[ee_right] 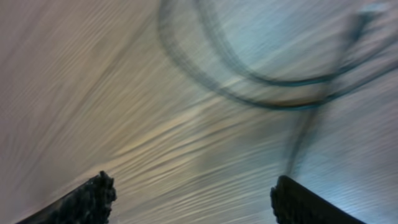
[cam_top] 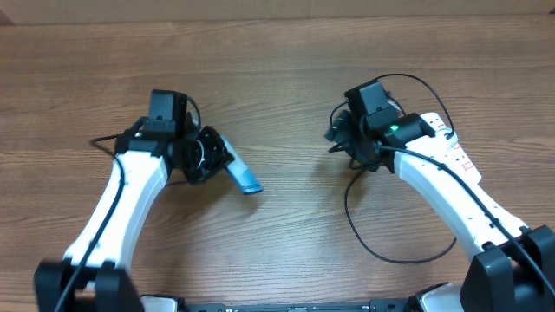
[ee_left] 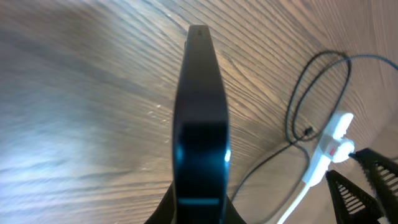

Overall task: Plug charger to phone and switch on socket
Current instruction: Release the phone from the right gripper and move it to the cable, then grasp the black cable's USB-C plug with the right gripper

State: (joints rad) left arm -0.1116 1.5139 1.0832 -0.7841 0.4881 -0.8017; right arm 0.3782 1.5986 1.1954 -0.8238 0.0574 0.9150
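My left gripper (cam_top: 212, 158) is shut on the phone (cam_top: 244, 178), a slim blue-edged slab held well above the table and pointing right and toward the front. In the left wrist view the phone (ee_left: 200, 106) stands edge-on between my fingers (ee_left: 199, 218). The charger, a thin black cable (cam_top: 354, 221), loops on the table around and under my right arm; it also shows in the left wrist view (ee_left: 297, 93) and, blurred, in the right wrist view (ee_right: 249, 78). My right gripper (cam_top: 340, 139) is open and empty (ee_right: 199, 202) above the wood. The socket (ee_left: 331, 137) is white with a red mark.
The socket's white cord (ee_left: 297, 202) runs from it toward the lower edge of the left wrist view. The right gripper's black fingers (ee_left: 364, 183) show beside the socket there. In the overhead view the right arm (cam_top: 434, 165) covers part of the socket. The table is brown wood (cam_top: 277, 69).
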